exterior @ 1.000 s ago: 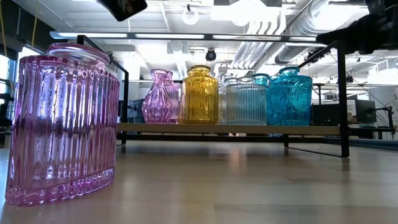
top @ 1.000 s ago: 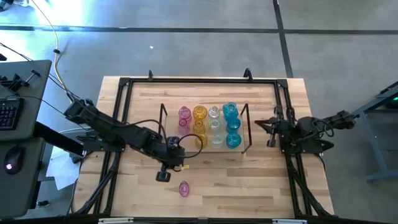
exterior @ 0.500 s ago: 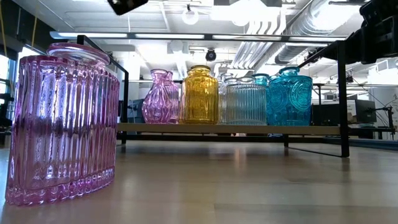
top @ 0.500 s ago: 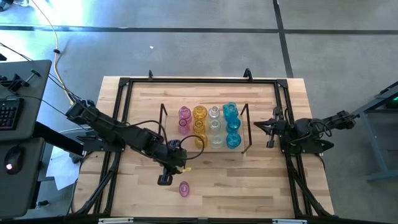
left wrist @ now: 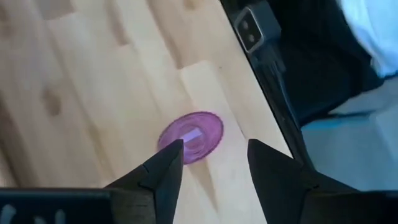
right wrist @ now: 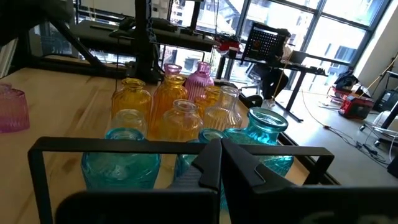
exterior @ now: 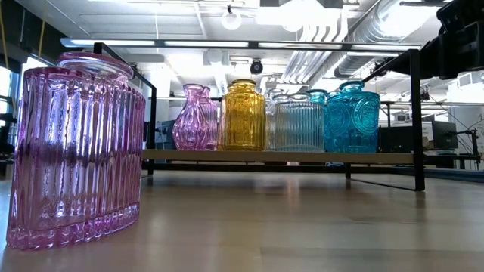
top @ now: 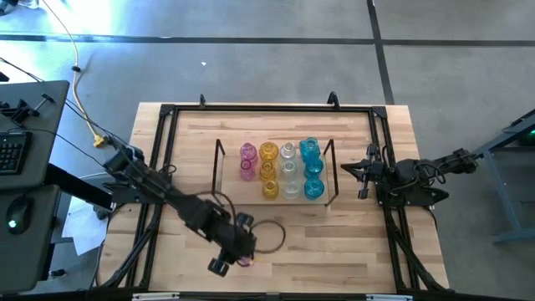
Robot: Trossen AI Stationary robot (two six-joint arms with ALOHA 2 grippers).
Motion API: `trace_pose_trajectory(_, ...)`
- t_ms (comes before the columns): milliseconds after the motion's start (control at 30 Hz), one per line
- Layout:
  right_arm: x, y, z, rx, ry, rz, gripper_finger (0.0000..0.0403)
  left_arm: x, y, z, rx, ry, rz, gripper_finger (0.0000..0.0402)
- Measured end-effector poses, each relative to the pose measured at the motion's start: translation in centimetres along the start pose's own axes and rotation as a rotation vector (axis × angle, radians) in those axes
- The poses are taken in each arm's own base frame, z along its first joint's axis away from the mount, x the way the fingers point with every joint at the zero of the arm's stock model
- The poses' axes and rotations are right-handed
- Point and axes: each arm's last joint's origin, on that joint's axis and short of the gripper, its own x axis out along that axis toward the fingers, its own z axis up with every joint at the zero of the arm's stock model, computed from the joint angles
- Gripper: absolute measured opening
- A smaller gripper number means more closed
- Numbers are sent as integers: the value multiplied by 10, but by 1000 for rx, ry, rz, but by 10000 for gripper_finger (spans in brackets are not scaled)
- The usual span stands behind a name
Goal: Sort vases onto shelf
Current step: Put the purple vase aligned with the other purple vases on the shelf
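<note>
One ribbed pink vase (left wrist: 191, 137) stands upright on its base near the table's near edge; it looms large at the left of the low view (exterior: 76, 151). My left gripper (left wrist: 214, 154) hangs open above it, one finger over its rim and the other beside it, and covers most of it in the high view (top: 241, 252). The shelf (exterior: 302, 156) at mid-table carries several vases in rows: pink (top: 247, 154), amber (top: 267, 171), clear (top: 289, 171), blue (top: 313, 169). My right gripper (top: 361, 171) waits shut just past the shelf's right end.
A black metal frame (top: 167, 167) runs around the tabletop, and its near rail (left wrist: 273, 74) lies close to the lone pink vase. A black cable loop (top: 269, 236) hangs from my left arm above the wood between shelf and vase. A desk with a keyboard (top: 12, 150) stands off the left side.
My left gripper has swung toward the table's near edge and a little to the right, ending over the lone pink vase. Its dark wrist has gone out of the top of the low view. The vases have not moved.
</note>
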Motion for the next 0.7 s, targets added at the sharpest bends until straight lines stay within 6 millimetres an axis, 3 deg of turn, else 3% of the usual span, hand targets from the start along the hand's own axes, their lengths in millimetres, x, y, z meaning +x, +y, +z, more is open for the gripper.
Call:
trace_pose_trajectory(267, 0, 0, -1, 5, 4, 1, 0, 32, -9, -3, 49, 98, 2, 197)
trace_pose_trajectory(500, 0, 0, -1, 19, 5, 1, 0, 35, -8, -3, 142, 101, 3, 219)
trace_pose_trajectory(700, 0, 0, -1, 18, 7, 2, 0, 40, -16, -5, 300, 112, -10, 207)
